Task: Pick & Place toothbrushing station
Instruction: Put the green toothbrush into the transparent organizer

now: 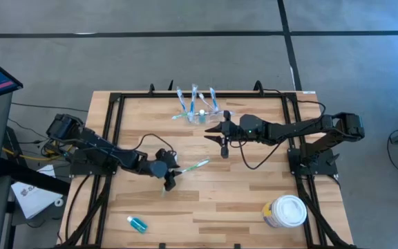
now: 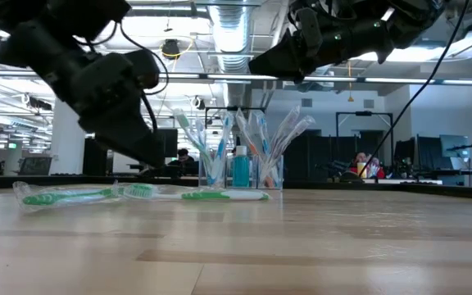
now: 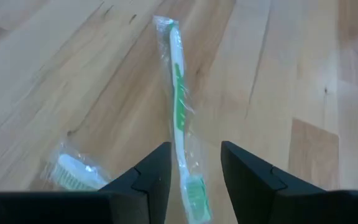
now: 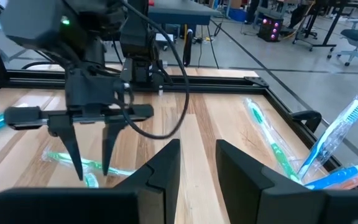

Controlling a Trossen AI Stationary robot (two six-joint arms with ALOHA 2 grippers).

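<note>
Two green toothbrushes flat under left gripper, jaws apart; right gripper jaws apart.

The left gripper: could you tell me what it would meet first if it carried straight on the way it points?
Most likely the wrapped green toothbrush: the left gripper is open with that brush lying between its fingers on the table. How far above it the fingers are is unclear.

The high view looked straight down on the desk. The low view sat at desk level, facing the room. Each wrist view looked closely past its own fingers; both shared the green toothbrush.
</note>
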